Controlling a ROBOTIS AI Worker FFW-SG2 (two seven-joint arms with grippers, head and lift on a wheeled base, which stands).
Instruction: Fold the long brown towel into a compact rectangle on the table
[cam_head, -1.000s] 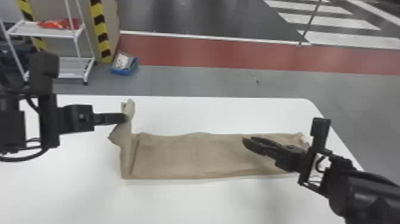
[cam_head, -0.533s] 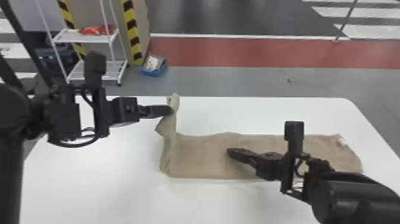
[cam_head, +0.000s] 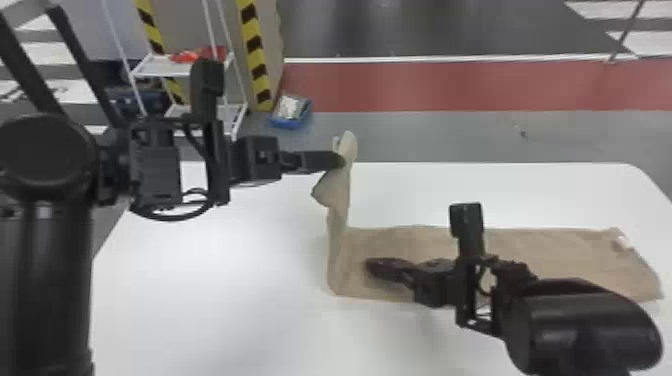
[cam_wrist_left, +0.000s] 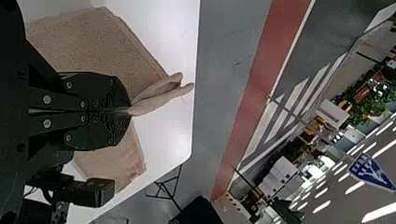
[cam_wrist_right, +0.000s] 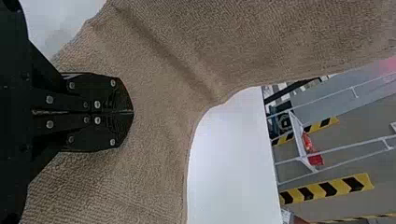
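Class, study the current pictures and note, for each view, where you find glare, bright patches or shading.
Head view: a pale, washed-out patch on the table, left of the towel; left wrist view: glaring ceiling lights; right wrist view: a darker, shaded band running across the towel.

Brown towel (cam_head: 565, 250), white table (cam_head: 210, 280)

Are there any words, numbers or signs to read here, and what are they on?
No words or numbers are clear enough to read.
Blue sign, in the left wrist view: white marks, too small to read.
Blue box, past the table: too blurred to tell if it has writing.
Towel: a pale patch at its right end, no letters I can make out.
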